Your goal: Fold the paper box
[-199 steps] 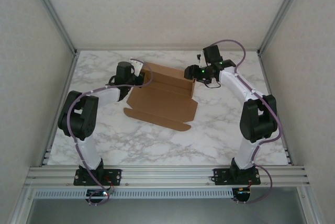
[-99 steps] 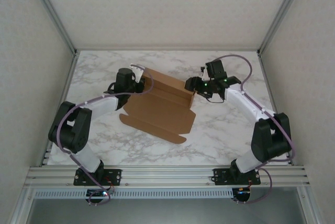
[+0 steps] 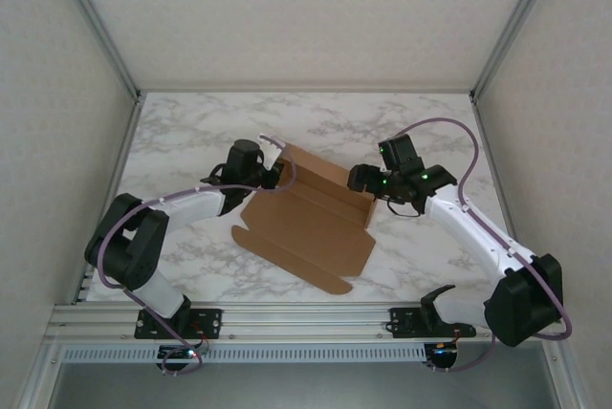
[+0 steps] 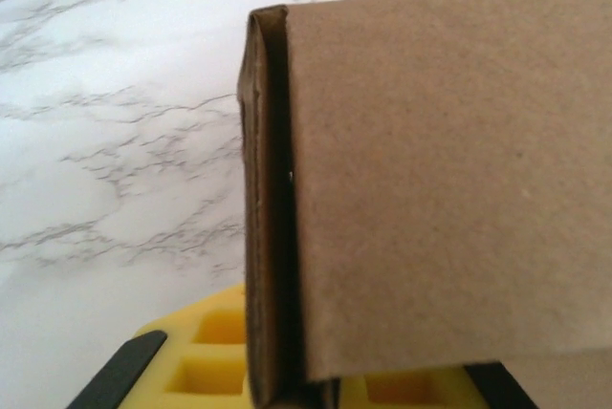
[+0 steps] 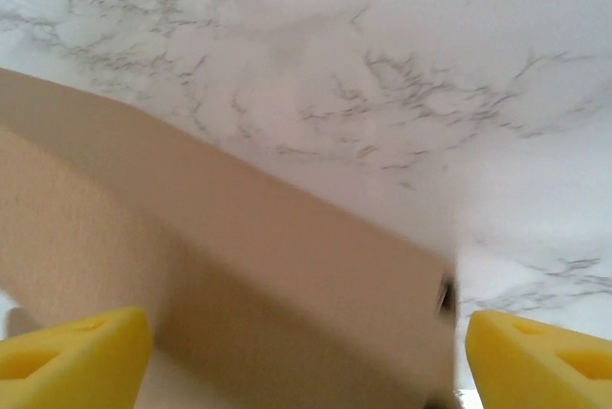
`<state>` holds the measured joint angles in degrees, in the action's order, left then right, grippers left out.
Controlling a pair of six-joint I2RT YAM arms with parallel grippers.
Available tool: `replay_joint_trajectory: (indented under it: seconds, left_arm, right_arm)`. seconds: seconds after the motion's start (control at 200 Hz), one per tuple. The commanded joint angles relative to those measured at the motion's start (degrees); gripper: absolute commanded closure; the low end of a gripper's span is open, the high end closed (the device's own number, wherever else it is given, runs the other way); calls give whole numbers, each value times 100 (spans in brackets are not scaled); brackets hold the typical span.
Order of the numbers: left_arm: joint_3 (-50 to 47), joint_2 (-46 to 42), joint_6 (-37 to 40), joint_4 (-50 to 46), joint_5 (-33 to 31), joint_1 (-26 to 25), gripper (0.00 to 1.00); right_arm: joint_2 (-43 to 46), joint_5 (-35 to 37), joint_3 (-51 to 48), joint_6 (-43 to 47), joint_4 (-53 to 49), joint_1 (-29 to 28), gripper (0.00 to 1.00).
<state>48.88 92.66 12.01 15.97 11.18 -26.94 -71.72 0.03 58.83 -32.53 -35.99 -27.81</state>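
On the white marble table [image 3: 191,132], we see the brown paper box [image 3: 311,223], smooth and half folded. Our left claw [image 3: 274,175] pinches the box's left wall tight. Our right claw [image 3: 361,181] gapes wide around the right wall, its yellow pads [image 5: 67,352] far apart.

I find nothing legible from here: no text, label, brand, number or sign. The paper box [image 3: 308,223] shows me plain brown cardboard on every face in view, and the marbled worktop [image 3: 191,132] carries only grey veining.
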Motion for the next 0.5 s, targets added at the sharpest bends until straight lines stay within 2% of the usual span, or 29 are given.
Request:
replay_joint_trajectory:
  seconds: [0.0,0.165,0.275,0.496]
  left_arm:
    - [-2,107,220,-225,342,-114,97]
    - [25,151,245,-235,307,-193,95]
    - [-8,193,254,-174,213,-297,93]
    - [-88,261,141,18,-63,-440,87]
  right_arm:
    - [360,726,349,488,-235,-33,14]
    - [87,500,867,924,-345,-14,14]
    - [-313,-484,1130,1204,-112,-13,16]
    - [-1596,-1890,1613,1305,210,-19,19]
